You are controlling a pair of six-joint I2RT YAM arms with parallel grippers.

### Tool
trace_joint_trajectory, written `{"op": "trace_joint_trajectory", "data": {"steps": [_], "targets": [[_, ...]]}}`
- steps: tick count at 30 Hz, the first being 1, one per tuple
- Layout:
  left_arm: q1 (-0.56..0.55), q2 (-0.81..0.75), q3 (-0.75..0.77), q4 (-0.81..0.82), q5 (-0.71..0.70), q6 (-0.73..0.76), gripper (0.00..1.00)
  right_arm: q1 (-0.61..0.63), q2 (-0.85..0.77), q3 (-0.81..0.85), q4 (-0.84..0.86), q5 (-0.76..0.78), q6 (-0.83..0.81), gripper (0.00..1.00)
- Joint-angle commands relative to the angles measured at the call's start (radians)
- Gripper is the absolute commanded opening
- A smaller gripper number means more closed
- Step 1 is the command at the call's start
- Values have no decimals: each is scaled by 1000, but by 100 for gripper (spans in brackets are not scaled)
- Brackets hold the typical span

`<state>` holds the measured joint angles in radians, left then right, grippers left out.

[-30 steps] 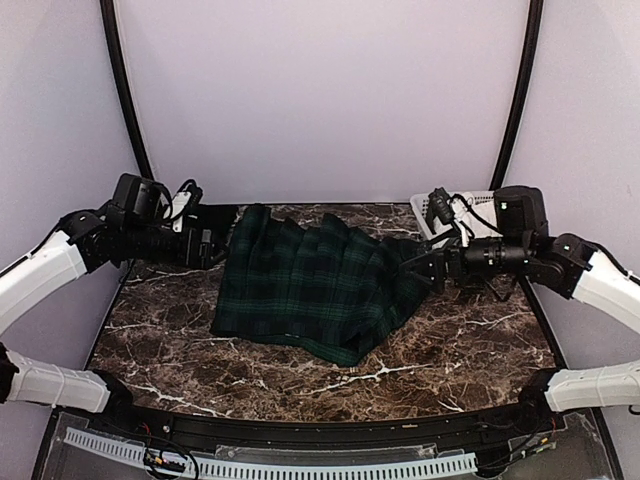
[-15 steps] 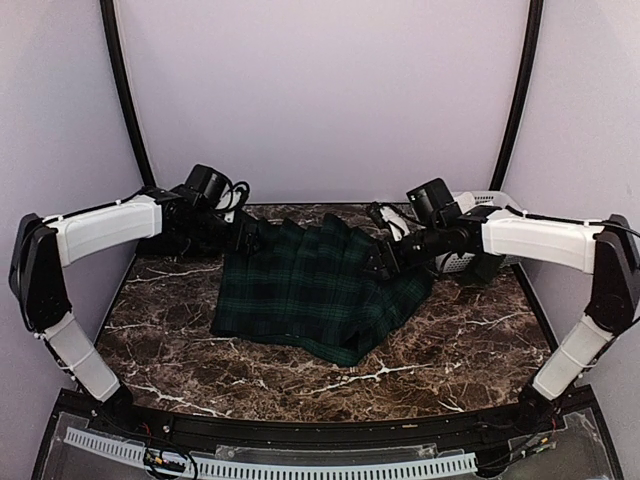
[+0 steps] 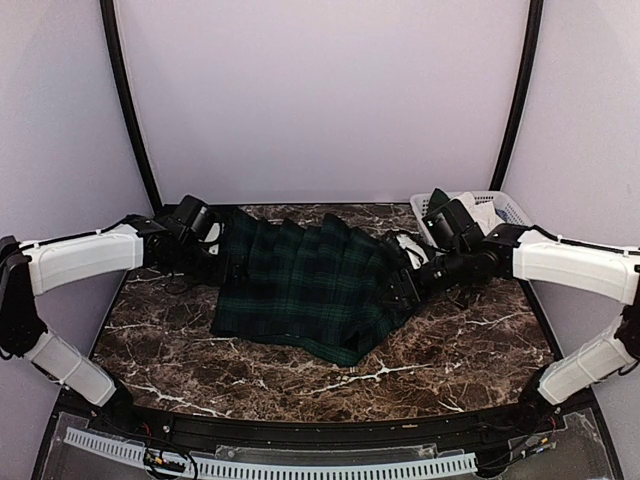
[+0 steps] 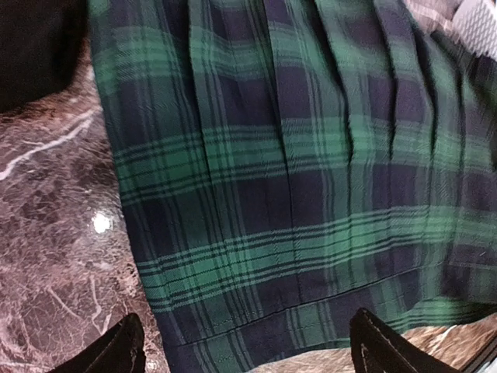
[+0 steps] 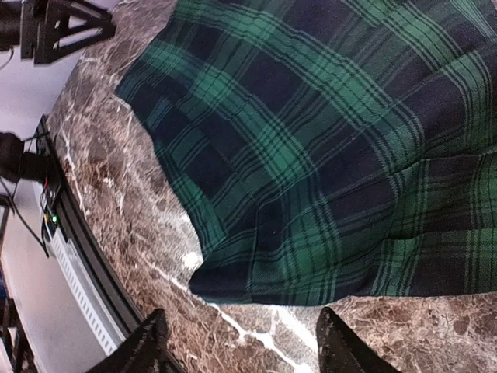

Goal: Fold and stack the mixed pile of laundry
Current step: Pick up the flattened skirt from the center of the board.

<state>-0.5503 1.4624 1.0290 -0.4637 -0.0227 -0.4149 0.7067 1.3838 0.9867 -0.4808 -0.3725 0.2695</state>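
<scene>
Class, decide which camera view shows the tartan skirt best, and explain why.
The top external view: the tartan skirt lies spread on the marble table, nearly its whole outline visible. The left wrist view shows only pleats and hem; the right wrist view, a large part but not the whole.

Clad in smooth white shells along the long links of the left arm (image 3: 85,258) and right arm (image 3: 575,265), black at elbows, wrists and camera housings. Tipped with matte black fingers (image 4: 116,353), blunt and angular. Possibly looped with thin dark cables near each wrist, too small to confirm.
</scene>
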Motion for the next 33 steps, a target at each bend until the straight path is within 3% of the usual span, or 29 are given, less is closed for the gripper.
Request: {"op": "trace_joint_trajectory", "data": {"steps": [1, 4, 8, 13, 18, 25, 33], "targets": [[22, -101, -56, -9, -5, -95, 91, 34, -6, 37, -80, 51, 22, 55], [44, -133, -93, -6, 11, -145, 91, 44, 86, 116, -163, 28, 27, 64], [47, -189, -122, 27, -8, -180, 93, 128, 88, 145, -182, 68, 42, 79], [53, -189, -113, 33, 66, -139, 98, 201, 23, 171, -198, 223, -197, 77], [89, -185, -121, 57, 176, -123, 99, 201, -73, 57, -107, 274, -454, 76], [117, -188, -133, 103, 251, -131, 99, 201, -114, -73, 58, 248, -624, 75], [144, -192, -159, 126, 284, -152, 99, 209, 38, -48, 87, 227, -758, 73]]}}
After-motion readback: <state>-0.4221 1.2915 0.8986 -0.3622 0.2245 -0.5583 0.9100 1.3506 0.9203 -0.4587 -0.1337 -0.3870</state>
